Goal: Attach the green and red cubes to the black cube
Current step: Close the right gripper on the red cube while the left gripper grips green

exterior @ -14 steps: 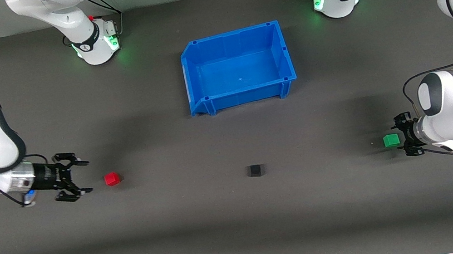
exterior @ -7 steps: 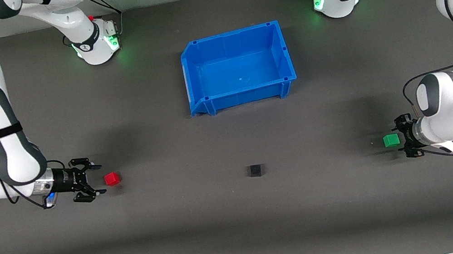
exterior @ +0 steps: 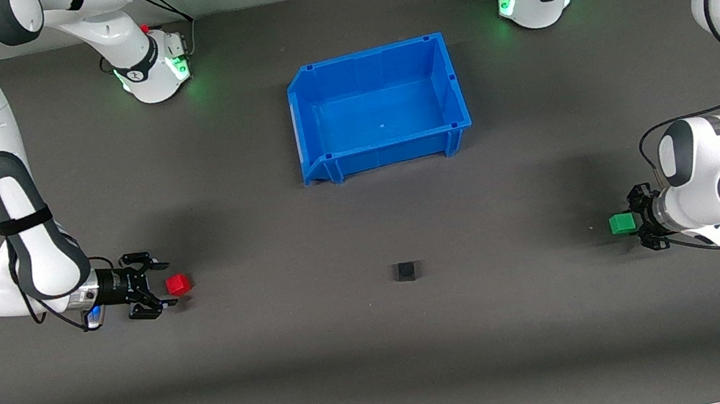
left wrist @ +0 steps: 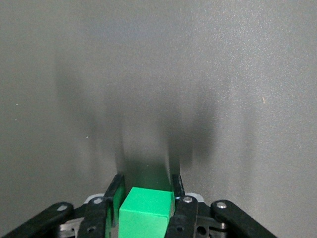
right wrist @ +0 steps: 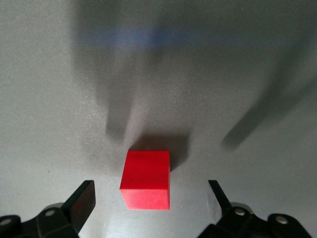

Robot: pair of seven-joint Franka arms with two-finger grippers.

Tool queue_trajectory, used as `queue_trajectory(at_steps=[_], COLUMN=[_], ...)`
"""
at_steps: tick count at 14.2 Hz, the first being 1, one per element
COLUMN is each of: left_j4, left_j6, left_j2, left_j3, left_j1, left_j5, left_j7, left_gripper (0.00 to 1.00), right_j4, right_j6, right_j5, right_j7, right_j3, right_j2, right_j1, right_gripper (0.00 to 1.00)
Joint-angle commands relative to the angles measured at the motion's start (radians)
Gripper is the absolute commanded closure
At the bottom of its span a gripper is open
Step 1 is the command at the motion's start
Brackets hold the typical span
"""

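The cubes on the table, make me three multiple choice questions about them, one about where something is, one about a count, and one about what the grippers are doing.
1. Where does the black cube lie?
A. In the blue bin
B. On the table, nearer the front camera than the blue bin
C. On top of the red cube

2. How many small cubes are in view?
A. Two
B. Three
C. Five

3. What is the state of the right gripper?
A. Open, with the red cube just ahead of its fingers
B. Shut on the red cube
C. Shut on the black cube

Answers:
1. B, it sits on the bare mat below the bin in the front view.
2. B, one red, one black, one green cube.
3. A, the right wrist view shows the fingers spread wide of the cube; the left gripper is the one shut on a cube.
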State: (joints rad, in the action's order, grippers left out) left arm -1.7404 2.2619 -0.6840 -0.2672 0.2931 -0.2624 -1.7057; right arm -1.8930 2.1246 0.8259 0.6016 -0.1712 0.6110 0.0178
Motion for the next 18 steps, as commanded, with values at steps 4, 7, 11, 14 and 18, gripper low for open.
queue_trajectory(at_steps=[4,7,11,14,18], left_j4=[0.001,0.002,0.031,0.108,0.141], left_j6=[0.005,-0.011,-0.119,-0.211,-0.252], left_j2=[0.003,0.011,0.061,0.074,0.074], left_j3=[0.002,0.002,-0.009,-0.058,-0.092], left_j1=[-0.008,-0.008,-0.008,-0.009,-0.028], left_j5=[-0.021,-0.021,-0.012,-0.005,-0.005], left_j7=[-0.011,-0.009,0.008,-0.053,-0.103], left_gripper=[0.71,0.95,1.00,1.00,1.00], right_j4=[0.020,0.020,0.029,0.075,0.146], right_j6=[0.008,0.006,-0.005,-0.029,-0.089], right_j5=[0.029,0.029,0.029,0.029,0.029], right_j7=[-0.040,-0.042,-0.040,0.010,0.151], right_j3=[-0.004,-0.004,-0.004,-0.001,0.007], right_j2=[0.027,0.027,0.024,0.021,0.021], right_j1=[0.004,0.002,-0.002,0.005,0.039], right_gripper=[0.12,0.39,0.70,0.71,0.77])
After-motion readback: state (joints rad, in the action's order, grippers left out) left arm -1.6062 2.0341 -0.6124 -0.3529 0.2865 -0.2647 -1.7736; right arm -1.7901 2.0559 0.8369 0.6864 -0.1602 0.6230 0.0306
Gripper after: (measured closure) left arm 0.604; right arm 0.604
